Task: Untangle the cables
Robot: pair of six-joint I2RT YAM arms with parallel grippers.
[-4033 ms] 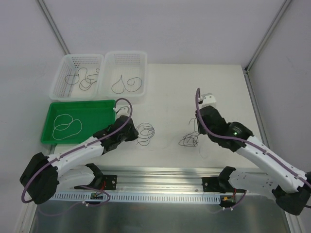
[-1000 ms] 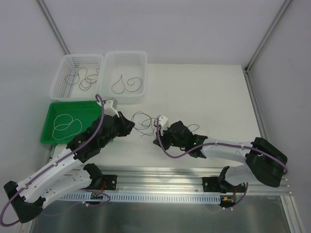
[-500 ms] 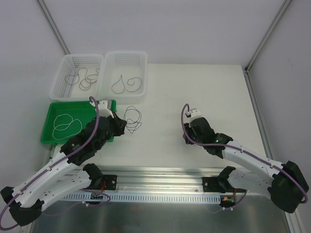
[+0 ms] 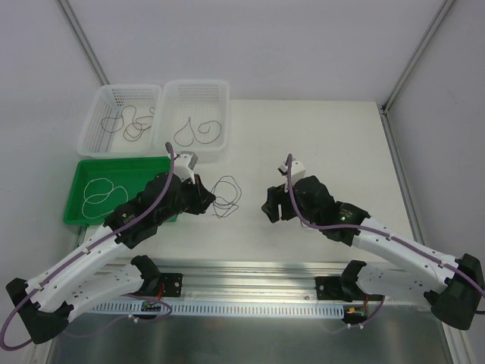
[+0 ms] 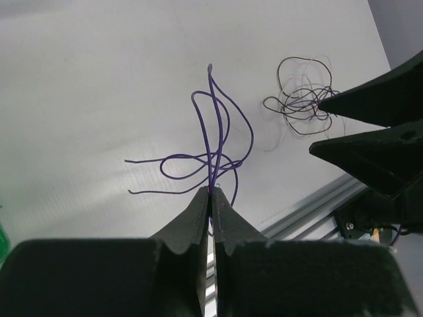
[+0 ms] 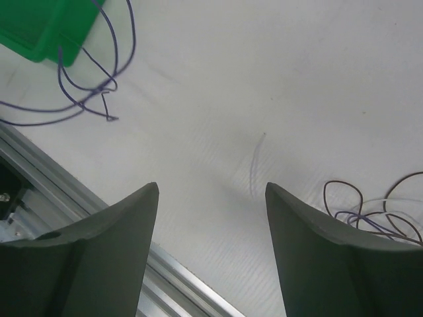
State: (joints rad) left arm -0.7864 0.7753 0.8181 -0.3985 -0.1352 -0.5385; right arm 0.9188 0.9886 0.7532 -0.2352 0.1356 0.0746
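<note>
My left gripper (image 4: pixel 208 199) is shut on a thin dark purple cable (image 4: pixel 227 194) whose loose loops hang right of the green tray. In the left wrist view the strand (image 5: pixel 213 125) rises from the closed fingertips of the gripper (image 5: pixel 211 191). My right gripper (image 4: pixel 270 206) is open and empty just right of those loops, jaws wide apart (image 6: pixel 211 188) over bare table. A small tangle of dark, purple and pale cables (image 5: pixel 301 102) lies by the right fingers; it also shows in the right wrist view (image 6: pixel 370 214). The right arm hides it from above.
A green tray (image 4: pixel 83 216) at the left holds a white cable (image 4: pixel 102 196). Two white baskets (image 4: pixel 98 102) (image 4: pixel 220 95) at the back left each hold a dark cable. An aluminium rail (image 4: pixel 250 269) runs along the near table edge.
My left gripper has moved up with the purple cable, still beside the tray. My right gripper has swung left toward it and stands open.
</note>
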